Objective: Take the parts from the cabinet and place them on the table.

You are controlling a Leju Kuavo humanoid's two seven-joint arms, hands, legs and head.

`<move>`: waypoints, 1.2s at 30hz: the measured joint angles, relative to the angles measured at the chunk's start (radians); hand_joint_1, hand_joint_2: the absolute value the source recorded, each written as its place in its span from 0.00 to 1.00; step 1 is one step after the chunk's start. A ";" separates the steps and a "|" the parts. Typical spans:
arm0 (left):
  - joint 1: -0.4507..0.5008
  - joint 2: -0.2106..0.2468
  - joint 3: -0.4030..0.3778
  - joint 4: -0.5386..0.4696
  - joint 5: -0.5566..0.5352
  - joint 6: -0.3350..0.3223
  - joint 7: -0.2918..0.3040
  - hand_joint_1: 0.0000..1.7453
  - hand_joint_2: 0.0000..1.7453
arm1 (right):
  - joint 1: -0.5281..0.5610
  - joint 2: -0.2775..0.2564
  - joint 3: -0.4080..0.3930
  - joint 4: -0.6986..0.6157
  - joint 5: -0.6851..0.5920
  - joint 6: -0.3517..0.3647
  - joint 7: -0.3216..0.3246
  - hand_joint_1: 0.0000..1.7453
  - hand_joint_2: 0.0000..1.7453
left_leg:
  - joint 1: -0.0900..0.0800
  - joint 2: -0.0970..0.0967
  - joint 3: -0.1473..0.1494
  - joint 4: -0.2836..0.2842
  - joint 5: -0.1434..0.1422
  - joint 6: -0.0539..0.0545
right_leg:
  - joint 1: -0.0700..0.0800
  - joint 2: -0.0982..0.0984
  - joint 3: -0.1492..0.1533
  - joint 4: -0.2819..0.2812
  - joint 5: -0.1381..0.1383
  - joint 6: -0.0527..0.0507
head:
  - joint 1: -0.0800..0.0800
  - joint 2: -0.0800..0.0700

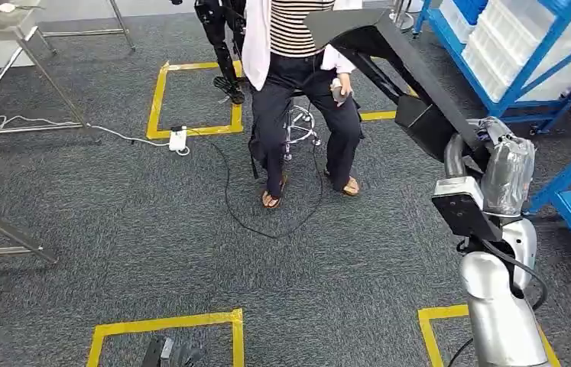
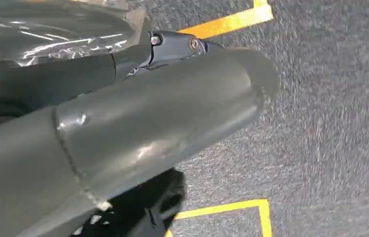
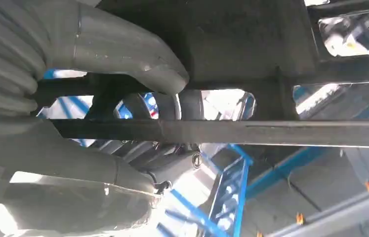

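Right hand (image 1: 505, 172) is up at the right of the head view, wrapped in clear plastic, fingers closed round a long black part (image 1: 389, 57) that slants up and away from it toward the top middle. Right wrist view shows the same grip close up: thumb (image 3: 138, 54) curled over one side of the part (image 3: 251, 132), dark fingers (image 3: 172, 106) on the other, the bar running straight across between them. Part is in the air, off any surface.

Left hand (image 1: 175, 353) hangs low at the bottom edge of the head view, dark fingers just above the carpet (image 1: 114, 252). Left wrist view has the thumb (image 2: 172, 113) across most of the frame; nothing visible in the hand, can't tell how far the fingers are apart.

Blue rack (image 1: 527, 69) with white bins (image 1: 511, 46) stands at the right, just beyond the right arm. A person (image 1: 301, 84) sits on a stool (image 1: 301, 126) straight ahead, close to the far end of the part. Yellow tape squares (image 1: 167, 325) mark the carpet. A white power strip (image 1: 178, 139) with a cable lies left of the person. Metal table legs (image 1: 45, 73) at the far left
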 joint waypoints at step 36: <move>0.001 -0.008 0.003 0.000 0.001 0.002 0.009 0.00 0.00 | -0.197 -0.024 0.045 0.045 0.059 0.024 0.079 1.00 1.00 | 0.013 -0.065 -0.024 0.050 -0.027 -0.034 | -0.022 0.050 0.097 -0.235 0.107 0.029 | -0.007 0.000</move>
